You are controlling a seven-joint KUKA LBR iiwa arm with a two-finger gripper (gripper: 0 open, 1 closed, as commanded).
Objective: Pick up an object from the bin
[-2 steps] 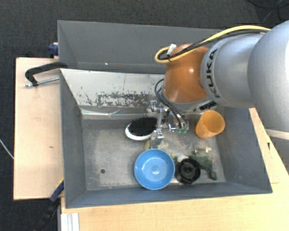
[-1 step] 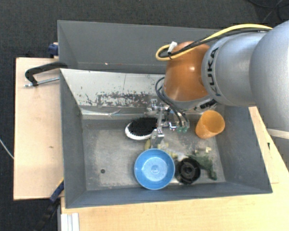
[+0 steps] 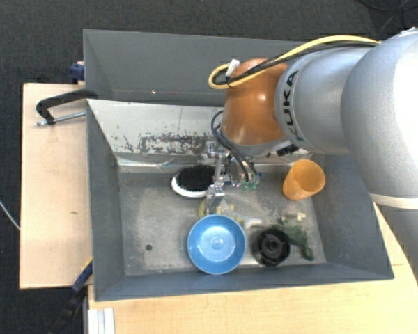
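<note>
Camera view is showing the end effector (image 3: pixel 217 186) hanging low over the middle of the grey metal bin (image 3: pixel 153 221), beneath the arm's orange wrist cover (image 3: pixel 251 110). I cannot tell whether it is open or closed. It is sitting just right of an oval brush (image 3: pixel 189 181), which is lying flat towards the far side of the floor, a little left of centre. Judging by that closeness, the brush is looking like the likeliest pick.

To do this step well, the end effector is needing to shift left until it is centring over the brush. It should then be closing across the narrow width, on the hard white rim rather than the yielding black bristles, and lifting straight up. The blue dish (image 3: pixel 216 243), lying just nearer, is calling for care: it is round, smooth and glossy, and a nudge would be sliding it across the metal.

An orange cup (image 3: pixel 304 179) of smooth plastic is lying on its side to the right, well apart. A black round piece (image 3: pixel 272 245) with a ribbed look is resting by the near wall, right of the dish. The bin floor is looking scuffed and dull, the far wall scratched.
</note>
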